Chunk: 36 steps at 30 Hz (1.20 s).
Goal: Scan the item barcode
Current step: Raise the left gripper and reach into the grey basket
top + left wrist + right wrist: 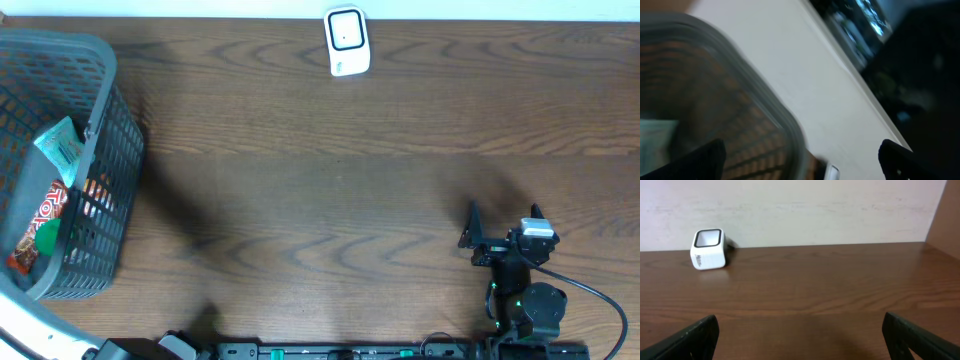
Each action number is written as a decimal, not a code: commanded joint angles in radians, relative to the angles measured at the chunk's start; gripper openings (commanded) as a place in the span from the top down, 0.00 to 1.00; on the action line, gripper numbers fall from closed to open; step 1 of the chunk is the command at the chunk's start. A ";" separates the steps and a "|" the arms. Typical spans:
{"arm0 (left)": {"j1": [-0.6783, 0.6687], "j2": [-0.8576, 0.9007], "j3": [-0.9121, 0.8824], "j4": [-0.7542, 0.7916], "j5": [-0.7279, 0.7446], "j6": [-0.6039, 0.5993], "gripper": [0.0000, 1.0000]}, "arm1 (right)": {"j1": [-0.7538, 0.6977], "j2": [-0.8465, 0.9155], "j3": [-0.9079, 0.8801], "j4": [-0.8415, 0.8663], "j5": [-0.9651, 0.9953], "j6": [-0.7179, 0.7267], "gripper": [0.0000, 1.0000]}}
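Seen from overhead, a grey basket (103,95) sits at the left edge of the tabletop (300,200). It holds the items: a teal packet (60,146) leaning on the inner wall, and a red packet (42,218) lower down. The white scanner (347,41) stands at the far edge, well apart from the basket. The right claw (503,228) hangs over the near right of the tabletop, its fingers spread wide with nothing between them.

The right wrist view adds the scanner's (708,249) dark window and the pale wall (815,210) behind it. The claw's (802,340) tips sit at both lower corners.

The left wrist view is blurred. It shows the basket rim (765,107) close below the left claw (801,159), which is wide and empty. Overhead barely shows this claw.
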<state>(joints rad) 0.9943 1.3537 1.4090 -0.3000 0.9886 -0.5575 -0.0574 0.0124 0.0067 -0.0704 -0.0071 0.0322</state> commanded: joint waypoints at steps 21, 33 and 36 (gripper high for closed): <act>-0.160 0.064 0.024 -0.536 -0.774 0.315 0.02 | 0.009 -0.004 -0.001 -0.005 0.002 -0.014 0.01; -0.160 0.196 0.024 -0.680 -0.772 0.498 0.02 | 0.009 -0.004 -0.001 -0.005 0.002 -0.014 0.01; -0.160 0.196 0.024 -0.700 -0.772 0.497 0.02 | 0.009 -0.004 -0.001 -0.005 0.002 -0.014 0.01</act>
<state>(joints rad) 0.8364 1.5589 1.4155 -0.9825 0.2291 -0.1024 -0.0574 0.0124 0.0067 -0.0704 -0.0074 0.0322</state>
